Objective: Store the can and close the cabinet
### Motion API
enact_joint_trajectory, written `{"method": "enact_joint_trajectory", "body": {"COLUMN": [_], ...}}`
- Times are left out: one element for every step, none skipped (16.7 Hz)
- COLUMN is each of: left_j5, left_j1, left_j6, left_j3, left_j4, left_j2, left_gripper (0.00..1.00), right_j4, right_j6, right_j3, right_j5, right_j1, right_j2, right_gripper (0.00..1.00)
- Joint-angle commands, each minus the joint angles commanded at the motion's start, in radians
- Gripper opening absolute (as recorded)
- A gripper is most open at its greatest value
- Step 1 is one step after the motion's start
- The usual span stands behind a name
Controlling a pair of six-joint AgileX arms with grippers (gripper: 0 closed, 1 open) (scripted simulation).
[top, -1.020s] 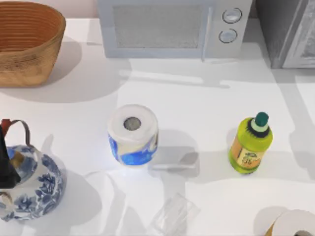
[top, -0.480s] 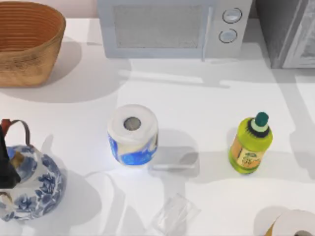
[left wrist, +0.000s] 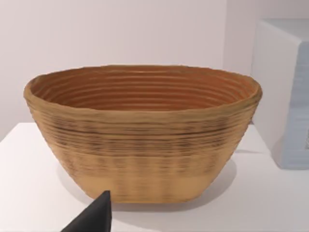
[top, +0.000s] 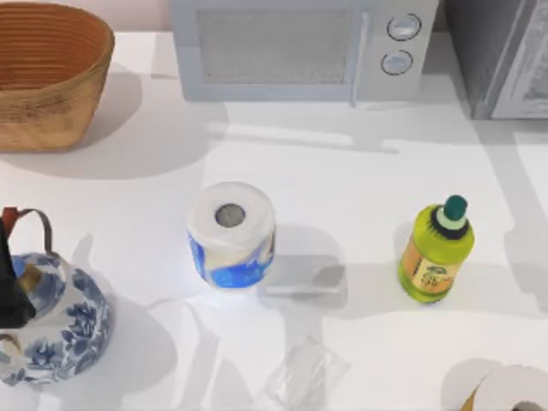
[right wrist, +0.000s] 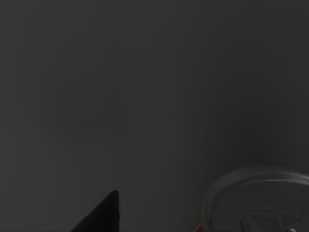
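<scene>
The can's silvery top (right wrist: 260,212), with a touch of red at its rim, shows in the dark right wrist view, close beside one dark fingertip (right wrist: 104,215) of my right gripper. The grey cabinet (top: 497,51) stands at the table's back right corner, with a paler panel (top: 533,73) angled at its right side. My left arm (top: 8,291) is parked at the left edge over the teapot. One of its fingertips (left wrist: 96,217) points toward the basket.
A woven basket (top: 51,77) sits back left and a microwave (top: 300,47) back centre. Mid-table stand a paper roll (top: 231,233) and a green bottle (top: 435,250). A blue-patterned teapot (top: 56,325), a clear plastic piece (top: 304,372) and another roll (top: 514,390) line the front.
The soft shadow to the right of the paper roll has shifted slightly. The objects on the table and the left arm have stayed put.
</scene>
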Motion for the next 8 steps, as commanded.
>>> {"method": "enact_joint_trajectory", "body": {"left_j5": [0.0, 0.0, 0.0, 0.0, 0.0, 0.0, 0.0, 0.0], "left_j1": [0.0, 0.0, 0.0, 0.0, 0.0, 0.0, 0.0, 0.0], "left_j6": [0.0, 0.0, 0.0, 0.0, 0.0, 0.0, 0.0, 0.0], "left_j3": [0.0, 0.0, 0.0, 0.0, 0.0, 0.0, 0.0, 0.0], "left_j4": [0.0, 0.0, 0.0, 0.0, 0.0, 0.0, 0.0, 0.0], "left_j2": [0.0, 0.0, 0.0, 0.0, 0.0, 0.0, 0.0, 0.0], "left_gripper": [1.0, 1.0, 1.0, 1.0, 1.0, 1.0, 1.0, 1.0], "right_j4": [0.0, 0.0, 0.0, 0.0, 0.005, 0.016, 0.032, 0.051], "right_j6": [0.0, 0.0, 0.0, 0.0, -0.001, -0.004, -0.008, -0.013], "right_j3": [0.0, 0.0, 0.0, 0.0, -0.01, -0.03, -0.06, -0.101], "right_j5": [0.0, 0.0, 0.0, 0.0, -0.002, -0.006, -0.011, -0.019], "right_j1": [0.0, 0.0, 0.002, 0.002, 0.002, 0.001, 0.0, -0.002], "right_j2": [0.0, 0.0, 0.0, 0.0, -0.009, -0.027, -0.055, -0.093], "right_gripper": [1.0, 1.0, 1.0, 1.0, 1.0, 1.0, 1.0, 1.0]}}
